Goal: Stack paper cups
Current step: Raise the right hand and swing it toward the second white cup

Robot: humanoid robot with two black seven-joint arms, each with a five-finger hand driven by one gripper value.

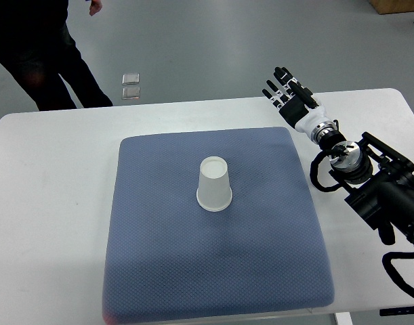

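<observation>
Top view. White paper cup (pixel 214 184) upside down, base uppermost, near centre of blue-grey textured mat (pixel 159 271); appears as one cup or a nested stack, cannot tell which. Mat spread on white table (pixel 51 203), covering most of its middle.

Right hand (pixel 291 95) at upper right, entering on black jointed arm (pixel 376 186) from right edge; held over far right part of table, just beyond mat's far right corner. Fingers (pixel 280 76) black, extended and slightly spread, pointing away toward far table edge; nothing grasped. White wrist cuff (pixel 309 120) behind palm. Cup well apart from hand, down and to left of it, no contact.

Person in dark clothing (pixel 40 54) standing beyond far left table edge, one hand (pixel 95 8) visible at top of picture. Two small clear square objects (pixel 131 85) on grey floor beyond table.

No brand, label or legible writing visible on cup, mat, table or arm.
</observation>
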